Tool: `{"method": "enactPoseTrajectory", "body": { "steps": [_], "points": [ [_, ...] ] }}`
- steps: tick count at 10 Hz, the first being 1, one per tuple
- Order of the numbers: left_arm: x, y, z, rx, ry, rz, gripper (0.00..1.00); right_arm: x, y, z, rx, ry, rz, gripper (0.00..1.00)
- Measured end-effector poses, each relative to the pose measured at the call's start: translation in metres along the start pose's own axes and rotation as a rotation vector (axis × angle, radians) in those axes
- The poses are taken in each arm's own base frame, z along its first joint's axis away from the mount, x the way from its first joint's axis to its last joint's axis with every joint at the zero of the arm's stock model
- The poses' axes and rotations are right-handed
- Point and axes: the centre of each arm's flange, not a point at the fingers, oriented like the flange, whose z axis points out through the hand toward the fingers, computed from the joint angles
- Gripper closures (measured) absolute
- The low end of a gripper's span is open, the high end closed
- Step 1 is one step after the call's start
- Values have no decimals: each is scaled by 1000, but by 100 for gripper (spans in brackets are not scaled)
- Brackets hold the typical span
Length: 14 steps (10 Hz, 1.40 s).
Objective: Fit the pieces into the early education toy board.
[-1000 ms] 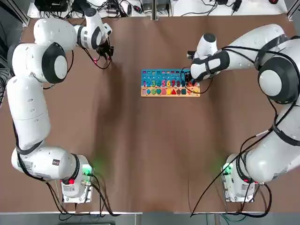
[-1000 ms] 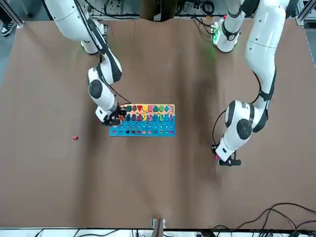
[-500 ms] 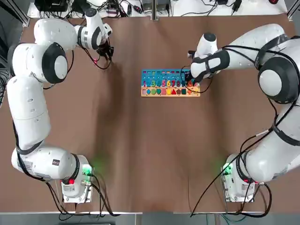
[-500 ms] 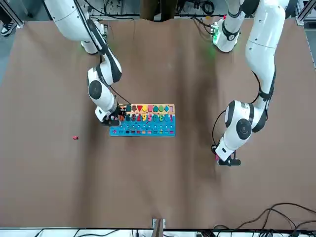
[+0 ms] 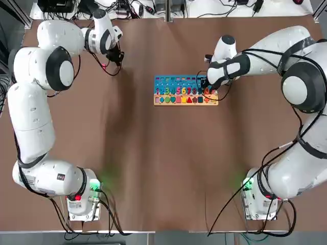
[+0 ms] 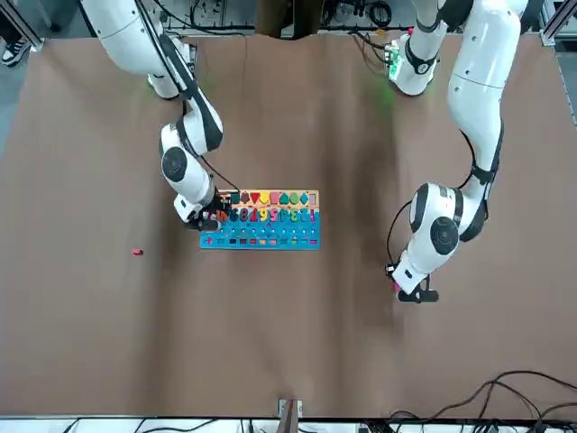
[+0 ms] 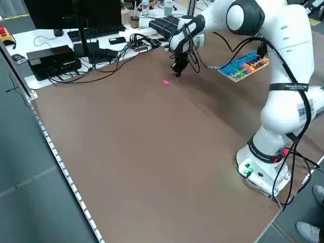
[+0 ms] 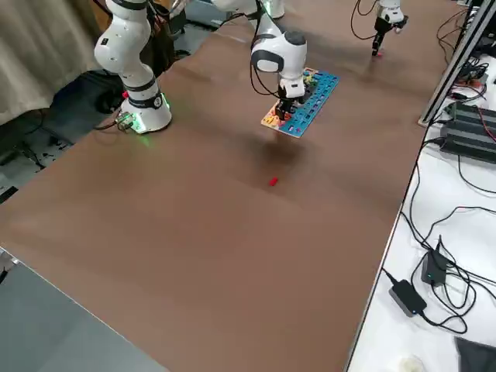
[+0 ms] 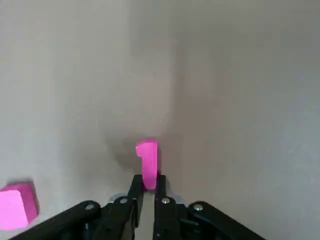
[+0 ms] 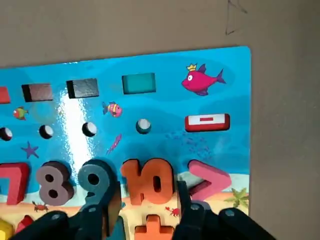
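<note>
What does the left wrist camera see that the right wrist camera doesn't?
Only the left wrist view shows the left hand pinching a small pink number-one piece on the bare brown table, with a second pink block piece lying loose nearby.

Only the right wrist view shows the blue toy board with its pink fish picture, grey nine and orange ten; the right hand sits around that ten.

Both show a black two-fingered hand and brown tabletop.
</note>
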Motion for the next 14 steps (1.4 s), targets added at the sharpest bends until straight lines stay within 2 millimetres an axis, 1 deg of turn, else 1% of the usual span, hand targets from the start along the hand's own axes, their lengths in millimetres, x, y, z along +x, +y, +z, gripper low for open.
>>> {"method": "enactPoseTrajectory", "body": {
  "steps": [2,3,4,5,6,7,8,9,11,12,13,14],
  "points": [
    [0,1,-17,-3,19,2,87,0,-1,-1,-8,-20,0,47],
    [-4,4,-27,-6,24,0,87,1,-2,-2,-10,-27,-1,47],
    [-11,11,-36,-12,23,-6,87,2,-3,-5,-12,-35,-2,47],
    [-22,22,-41,-21,17,-15,87,4,-3,-9,-16,-45,1,47],
    [-34,36,-45,-31,6,-25,87,8,-1,-20,-19,-57,8,47],
    [-46,51,-48,-40,-5,-32,87,13,3,-36,-22,-68,19,45],
    [-59,66,-50,-44,-16,-41,87,21,12,-58,-19,-66,37,44],
    [-73,83,-51,-42,-26,-46,87,28,27,-81,-12,-55,49,38],
    [-103,127,-50,-35,-43,-59,87,43,68,-125,4,-22,44,30],
    [-118,151,-50,-32,-48,-66,87,51,94,-145,12,5,47,15],
    [-131,173,-50,-31,-50,-67,87,58,123,-162,16,30,65,12],
    [-142,190,-51,-31,-51,-66,87,65,155,-175,15,54,77,10]
  ]
}}
